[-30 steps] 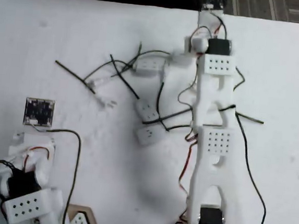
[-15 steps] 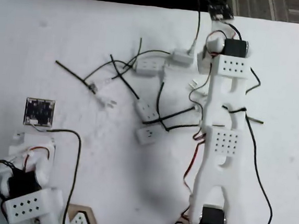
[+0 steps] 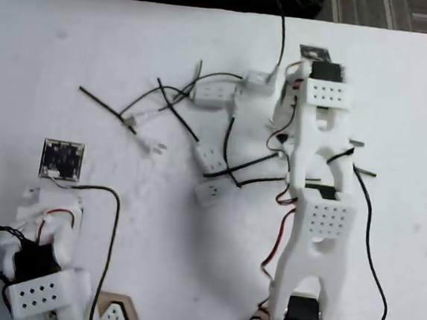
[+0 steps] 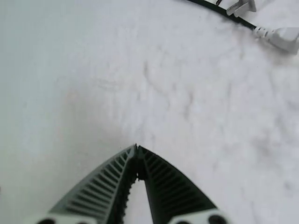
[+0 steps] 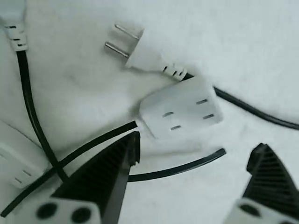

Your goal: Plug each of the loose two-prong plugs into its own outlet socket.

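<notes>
Several white outlet sockets lie among black cords mid-table: one (image 3: 212, 92), one (image 3: 258, 79), and a pair (image 3: 211, 157) (image 3: 212, 193). Loose two-prong plugs (image 3: 155, 147) lie to their left. My right arm (image 3: 316, 139) stretches up the right side of the table. Its gripper (image 5: 194, 161) is open just above a white socket (image 5: 181, 113), and a loose plug (image 5: 137, 55) lies just beyond that socket, prongs pointing away from it. My left gripper (image 4: 137, 151) is shut and empty over bare table, far from two plugs (image 4: 243, 5) (image 4: 282, 37). The left arm (image 3: 40, 264) sits at the near left corner.
Black cords (image 3: 230, 143) cross between the sockets, and one (image 5: 32, 121) runs past a further socket (image 5: 16, 163). The right arm's own cable (image 3: 371, 241) trails along its right side. The white table (image 3: 96, 45) has free room at the far left and the far right.
The right arm's far end has swung to the right and drawn back a little toward me. The socket near it has shifted slightly. The left arm has barely moved.
</notes>
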